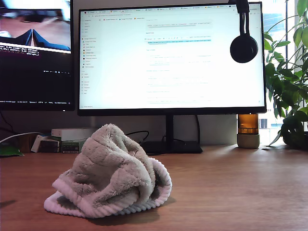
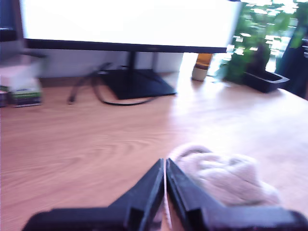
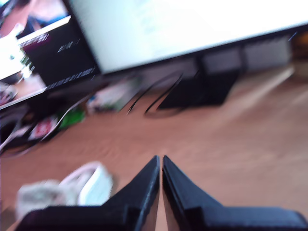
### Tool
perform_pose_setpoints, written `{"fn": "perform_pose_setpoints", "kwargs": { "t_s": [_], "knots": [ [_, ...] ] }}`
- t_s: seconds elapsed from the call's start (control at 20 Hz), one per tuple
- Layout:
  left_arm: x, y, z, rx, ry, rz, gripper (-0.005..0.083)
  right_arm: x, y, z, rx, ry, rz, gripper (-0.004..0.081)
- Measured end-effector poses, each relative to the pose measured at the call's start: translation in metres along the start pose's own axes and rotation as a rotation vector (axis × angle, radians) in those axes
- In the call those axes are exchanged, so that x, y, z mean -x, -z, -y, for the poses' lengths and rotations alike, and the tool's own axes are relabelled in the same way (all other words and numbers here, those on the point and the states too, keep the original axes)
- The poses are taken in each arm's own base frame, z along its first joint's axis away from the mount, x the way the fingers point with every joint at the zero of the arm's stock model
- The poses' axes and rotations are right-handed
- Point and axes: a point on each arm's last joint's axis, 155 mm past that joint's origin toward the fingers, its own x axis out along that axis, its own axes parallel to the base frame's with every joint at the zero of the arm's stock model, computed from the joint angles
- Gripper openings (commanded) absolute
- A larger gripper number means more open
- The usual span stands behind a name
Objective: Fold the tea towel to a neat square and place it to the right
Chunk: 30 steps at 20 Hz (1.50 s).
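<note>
- The towel (image 1: 109,173) lies crumpled in a heap on the wooden counter (image 1: 231,187), toward the exterior view's left of centre, in front of the large monitor (image 1: 171,57). It is not folded; its thick ribbed hem (image 1: 120,208) curls along the near edge of the heap.
- My first gripper (image 2: 165,166) hovers above the counter with its fingers (image 2: 149,190) pressed together and nothing between them. In the first wrist view the towel (image 2: 226,178) sits just beside the fingers; whether it touches them I cannot tell.
- My second gripper (image 3: 160,161) also has its fingers (image 3: 144,187) clenched on nothing. Its view is blurred; the towel (image 3: 67,190) shows as a pale smear, apart from the fingertips.
- Neither arm shows in the exterior view.
- Behind the towel stands the monitor's stand (image 1: 169,139) with a cable (image 1: 137,134) beside it.
- A second monitor (image 1: 36,53) with a dark screen is at the exterior view's left, with small boxes (image 1: 62,139) below it.
- Headphones (image 1: 243,43) hang over the large monitor's upper corner on the exterior view's right.
- An amber jar (image 1: 248,130) stands below that corner, and a plant (image 1: 288,91) is at the exterior view's right edge.
</note>
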Motion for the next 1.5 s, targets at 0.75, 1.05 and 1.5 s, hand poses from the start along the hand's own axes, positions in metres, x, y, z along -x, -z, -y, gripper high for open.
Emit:
{"fn": "perform_pose_setpoints", "kwargs": {
  "t_s": [0.75, 1.05, 1.5],
  "knots": [
    [-0.024, 0.075, 0.019, 0.570, 0.037, -0.381, 0.0019, -0.007, 0.043, -0.014, -0.050, -0.061, -0.186, -0.0011],
    [-0.032, 0.079, 0.018, 0.798, -0.004, -0.410, 0.0137, -0.009, 0.035, -0.012, -0.017, -0.048, -0.152, -0.0011],
    [-0.055, 0.090, 0.024, 0.806, -0.003, -0.450, 0.0292, -0.009, 0.031, -0.014, -0.007, -0.055, -0.138, -0.0011]
  ]
}}
